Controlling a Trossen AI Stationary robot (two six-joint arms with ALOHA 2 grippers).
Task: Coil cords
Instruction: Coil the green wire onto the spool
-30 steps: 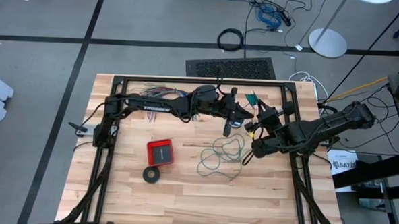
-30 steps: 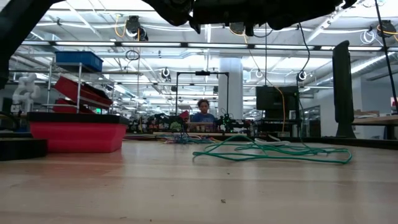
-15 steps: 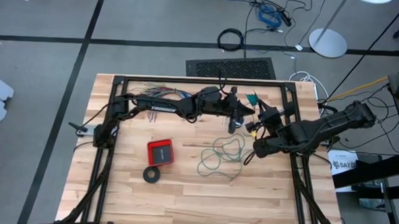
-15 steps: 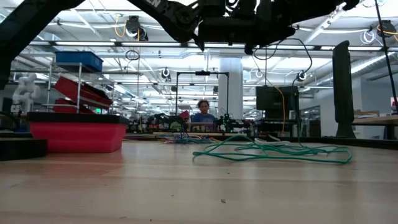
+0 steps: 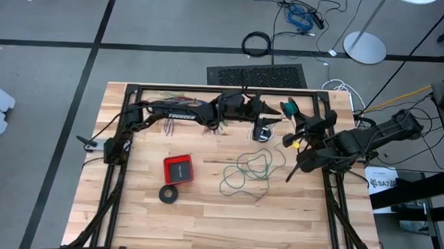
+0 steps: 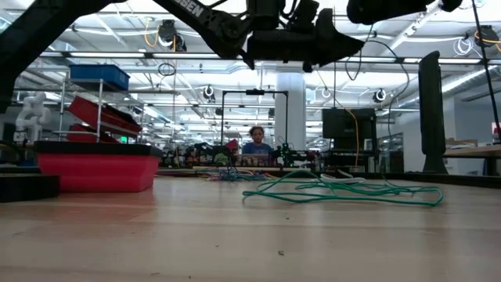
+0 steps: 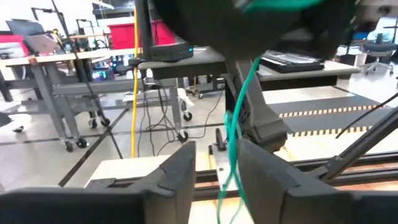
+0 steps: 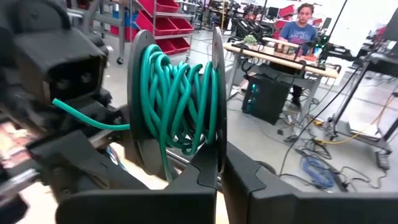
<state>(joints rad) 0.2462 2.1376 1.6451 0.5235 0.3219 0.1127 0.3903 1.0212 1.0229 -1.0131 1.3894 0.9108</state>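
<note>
Wire sprawls loose on the table; more is wound on a spool. Right gripper clenches the spool's rim, axle level. Left gripper stands parted around the strand.

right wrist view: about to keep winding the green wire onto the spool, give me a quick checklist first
1. Right gripper holding the round black spool: ok, shut on its flange.
2. Thin teal-green wire seated between the flanges: ok, several turns.
3. Left gripper guiding the wire: not ok, fingers apart, wire runs loose between them.
4. Slack coiled: not ok, loose tangle on the wooden table.
5. Tangle apart from the red square box: ok.
</note>
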